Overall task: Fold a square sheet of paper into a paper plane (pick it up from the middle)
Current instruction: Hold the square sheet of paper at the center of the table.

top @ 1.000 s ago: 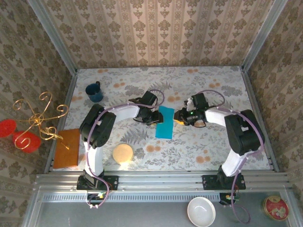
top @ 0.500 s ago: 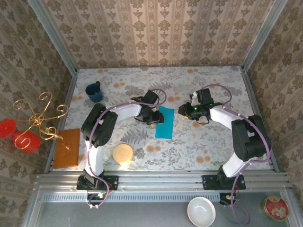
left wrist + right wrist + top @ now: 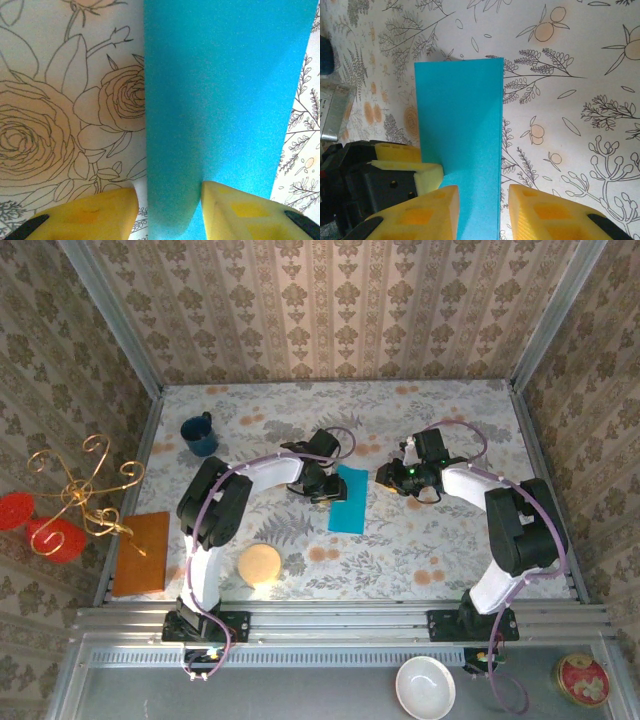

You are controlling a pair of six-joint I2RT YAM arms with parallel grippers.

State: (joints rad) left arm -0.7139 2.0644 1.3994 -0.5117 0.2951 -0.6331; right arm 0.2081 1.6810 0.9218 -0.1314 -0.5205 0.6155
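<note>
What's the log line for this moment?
paper sheet: folded rectangle on table | left pincer: open, straddling sheet's left edge | right pincer: open, off right edge, holding nothing

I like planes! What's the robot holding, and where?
Nothing seems held: the left gripper stands open around the paper, at its left edge; the right gripper is apart.

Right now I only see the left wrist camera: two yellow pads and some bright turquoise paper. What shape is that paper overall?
Observer: From above, the thin turquoise paper sheet is a narrow rectangle lying on the floral table.
Operator: Where's the other claw?
Observer: The right gripper sits beside the sheet's right edge, jaws open.
Operator: Anything else on the table?
Observer: A dark blue mug stands near the far left corner.
</note>
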